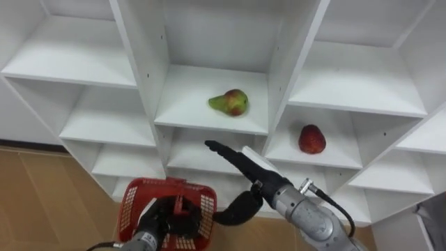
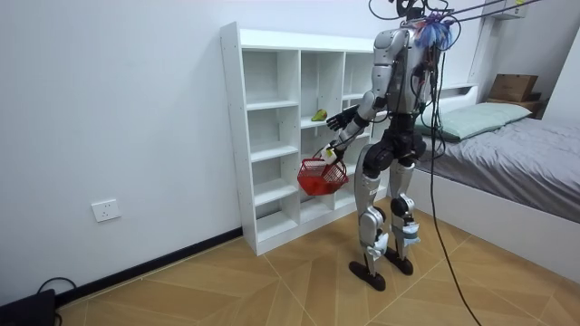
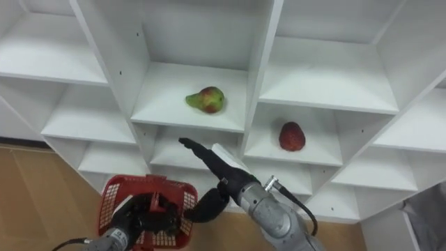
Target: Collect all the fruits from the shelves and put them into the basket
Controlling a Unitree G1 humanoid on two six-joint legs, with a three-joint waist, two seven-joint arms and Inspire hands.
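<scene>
A green-red pear lies on the middle shelf of the white closet, and a red fruit rests on the shelf one bay to the right and lower. My right hand is open, fingers straight, raised in front of the shelf edge just below the pear and apart from it. My left hand is shut on the handle of a red basket held low at the left. In the room view I stand facing the closet.
The other closet compartments are bare white shelves. Wood floor lies at the lower left. A bed stands at the room view's right, behind me.
</scene>
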